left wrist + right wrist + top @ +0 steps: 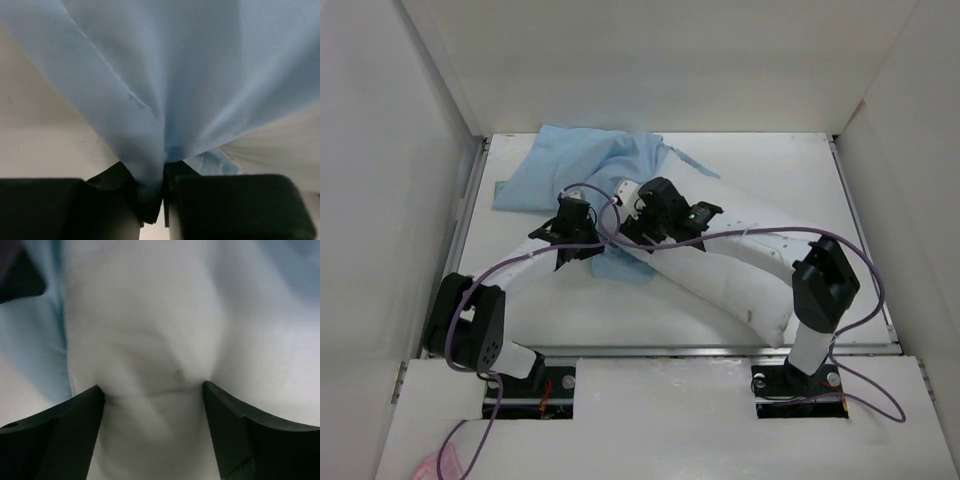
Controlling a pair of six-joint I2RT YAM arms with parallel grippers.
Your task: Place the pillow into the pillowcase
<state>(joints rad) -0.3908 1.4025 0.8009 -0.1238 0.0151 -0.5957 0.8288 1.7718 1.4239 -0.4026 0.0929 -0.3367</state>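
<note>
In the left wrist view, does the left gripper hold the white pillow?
No, the left gripper pinches a fold of the light blue pillowcase.

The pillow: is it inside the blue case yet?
Mostly out: the pillow lies bare and white; only its far end meets the pillowcase.

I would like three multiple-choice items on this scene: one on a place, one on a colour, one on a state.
1. Most of the pillowcase lies on the table's: A far left; B near right; C near left.
2. The pillow is: A teal; B white; C pink.
3. The left jaws are: A wide open; B shut on the pillow; C shut on the pillowcase.
Key: 1 A, the top view shows it bunched there. 2 B, it is plain white in the top view. 3 C, the left wrist view shows blue cloth pinched between them.
</note>
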